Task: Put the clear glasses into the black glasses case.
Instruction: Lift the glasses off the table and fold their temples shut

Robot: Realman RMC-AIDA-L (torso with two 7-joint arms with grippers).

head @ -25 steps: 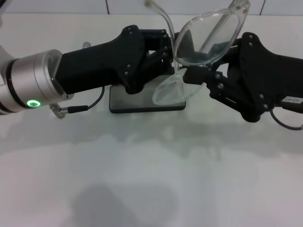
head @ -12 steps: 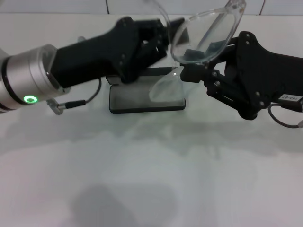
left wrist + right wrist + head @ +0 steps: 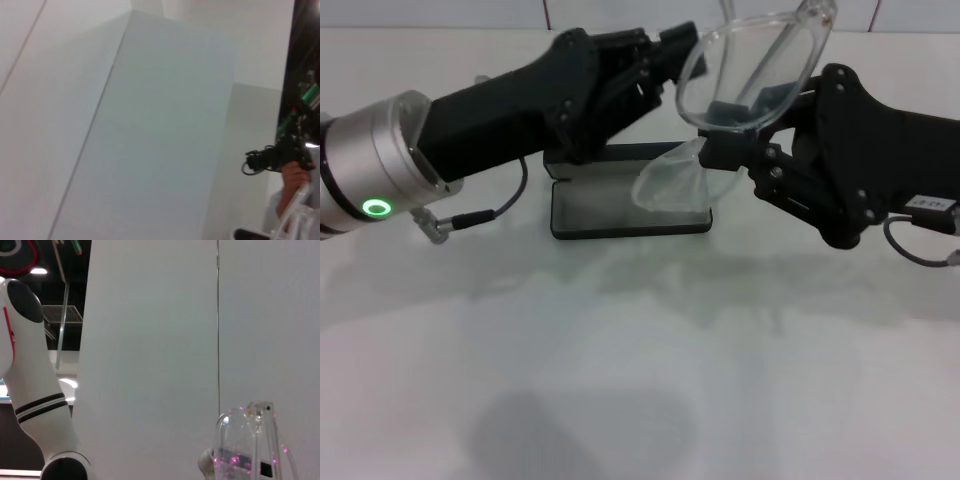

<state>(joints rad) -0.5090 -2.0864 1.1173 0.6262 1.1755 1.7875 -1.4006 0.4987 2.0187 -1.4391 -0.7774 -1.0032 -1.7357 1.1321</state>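
At the upper left of the head view, the left gripper holds the clear glasses too; its jaws are nearly closed. The black glasses case lies open on the desk, center. The right gripper clamps the glasses above it. They look light, slippery and bendable; hold the frame.

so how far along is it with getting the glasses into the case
Done: the black glasses case lies open on the table. In hand: the clear glasses are held up above it in the right hand, with the left hand at them too. Left: lowering them into the case and letting go.
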